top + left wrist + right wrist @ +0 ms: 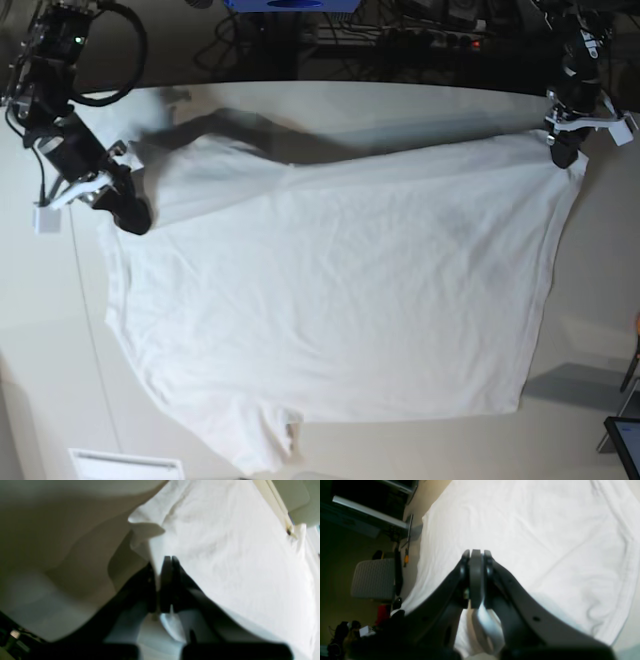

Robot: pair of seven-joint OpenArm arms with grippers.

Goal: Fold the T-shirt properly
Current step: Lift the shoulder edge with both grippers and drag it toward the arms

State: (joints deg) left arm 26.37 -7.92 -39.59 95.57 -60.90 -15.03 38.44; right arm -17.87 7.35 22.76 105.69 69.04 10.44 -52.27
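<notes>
Both jaws clamped on T-shirt (340,290) edge, L (166,585) & R (476,577); no containers.

Base view: even, fairly bright light from overhead, my T-shirt (340,300) close to washed out, with soft grey shadows cast on the table (600,330) along the cloth's far edge and at the lower right corner. Left wrist view: my left gripper (166,560) a blurred dark shape, lit cloth glaring white on the right, the left half dim and murky brown. Right wrist view: my right gripper (476,553) soft and out of focus, fabric overexposed, background at left dark, straight lines bowed near the edges.
</notes>
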